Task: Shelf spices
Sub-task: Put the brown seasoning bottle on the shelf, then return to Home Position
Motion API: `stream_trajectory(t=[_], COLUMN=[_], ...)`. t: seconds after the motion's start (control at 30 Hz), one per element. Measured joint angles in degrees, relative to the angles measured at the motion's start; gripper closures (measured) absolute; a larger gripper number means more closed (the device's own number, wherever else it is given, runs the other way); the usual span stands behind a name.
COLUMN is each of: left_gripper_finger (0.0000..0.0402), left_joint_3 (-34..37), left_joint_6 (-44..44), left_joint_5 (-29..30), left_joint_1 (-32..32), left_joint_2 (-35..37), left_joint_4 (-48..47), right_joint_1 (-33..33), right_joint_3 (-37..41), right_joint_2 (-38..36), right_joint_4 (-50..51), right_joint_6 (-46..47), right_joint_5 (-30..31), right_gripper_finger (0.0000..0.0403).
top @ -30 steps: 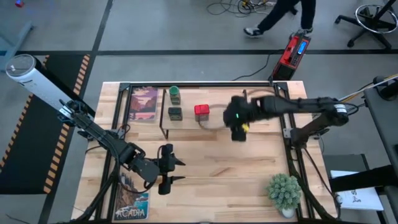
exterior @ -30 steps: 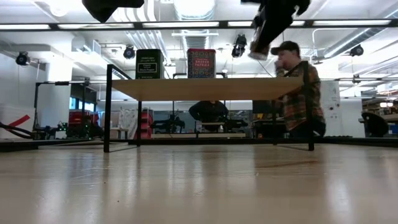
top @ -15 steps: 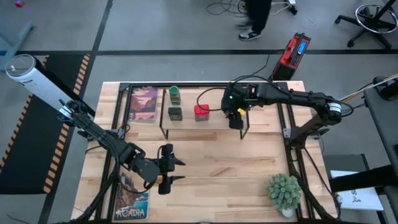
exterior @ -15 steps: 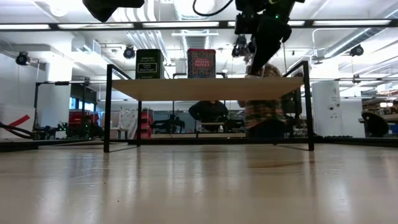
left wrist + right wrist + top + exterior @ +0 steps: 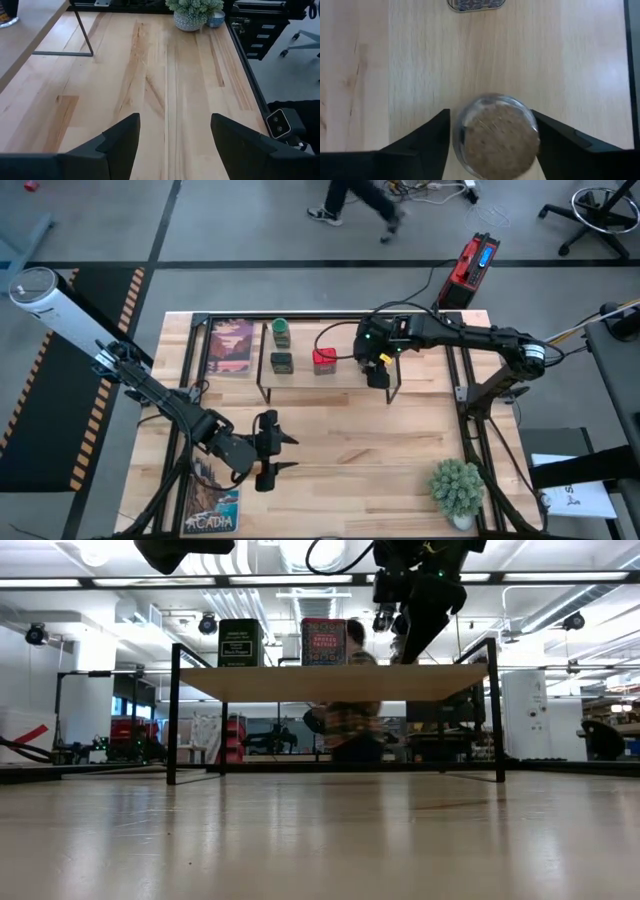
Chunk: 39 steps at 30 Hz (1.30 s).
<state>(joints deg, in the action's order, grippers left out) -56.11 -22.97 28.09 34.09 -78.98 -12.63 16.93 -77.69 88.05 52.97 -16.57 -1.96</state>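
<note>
The shelf [image 5: 345, 380] stands at the table's far side. On its board stand the green-lidded jar [image 5: 281, 332], the olive tin [image 5: 281, 362] and the red tin [image 5: 324, 360]. My right gripper [image 5: 378, 372] is over the board's right part, right of the red tin, opened around the small round grey-brown jar [image 5: 495, 135]. The red tin's lower edge also shows in the right wrist view [image 5: 476, 4]. My left gripper [image 5: 270, 452] is open and empty, high over the table's near left part. My right gripper has the round jar loose between its two opened fingers [image 5: 427, 145], one on each side. The fingers point down from above. The jar is upright with its cork-like top up, on the shelf board [image 5: 570, 60].
A picture book [image 5: 232, 348] lies left of the shelf, and another [image 5: 212, 505] lies at the near left corner. A potted plant [image 5: 457, 488] stands at the near right. A person [image 5: 350, 700] passes in the room behind the shelf. Bare tabletop [image 5: 360, 440] lies before the shelf.
My right gripper has carried the jar from in front of the shelf toward the table's far edge, over the board, and down toward it, ending right of the red tin. The person behind has walked leftward.
</note>
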Motion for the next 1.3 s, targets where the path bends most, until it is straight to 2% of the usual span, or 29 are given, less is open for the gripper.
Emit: stream_trajectory(t=[0.23,0.33,0.43,0.67,0.77,0.9,1.3], left_gripper_finger=[0.0176,0.018,0.0183,0.019,0.0192,0.0195,0.0196], left_joint_3=[0.0,0.0,0.0,0.0,0.0,0.0,0.0], left_joint_6=[0.0,0.0,-0.1,0.0,0.0,0.0,-0.5], left_joint_5=[0.0,0.0,0.0,0.0,0.0,0.0,0.0], left_joint_1=[-0.3,-0.3,-0.4,-0.4,-0.4,-0.4,-0.5], left_joint_2=[0.0,0.0,0.0,0.0,0.0,0.0,0.0], left_joint_4=[1.6,3.2,5.2,10.0,11.1,12.6,22.2], right_joint_1=[0.4,0.4,0.4,-0.9,-1.9,-4.5,-17.7], right_joint_3=[-1.5,-2.0,-2.6,-2.6,-2.6,-2.2,-1.2], right_joint_2=[-3.7,-6.9,-11.3,-23.4,-28.0,-32.4,-39.3], right_joint_4=[1.0,1.3,1.5,1.5,1.4,1.5,0.4], right_joint_6=[-3.5,-4.5,-4.8,0.3,3.9,8.4,14.3], right_joint_5=[1.1,3.7,3.9,2.3,-2.5,-7.1,-8.8], right_gripper_finger=[0.0141,0.0136,0.0133,0.0135,0.0142,0.0153,0.0181])
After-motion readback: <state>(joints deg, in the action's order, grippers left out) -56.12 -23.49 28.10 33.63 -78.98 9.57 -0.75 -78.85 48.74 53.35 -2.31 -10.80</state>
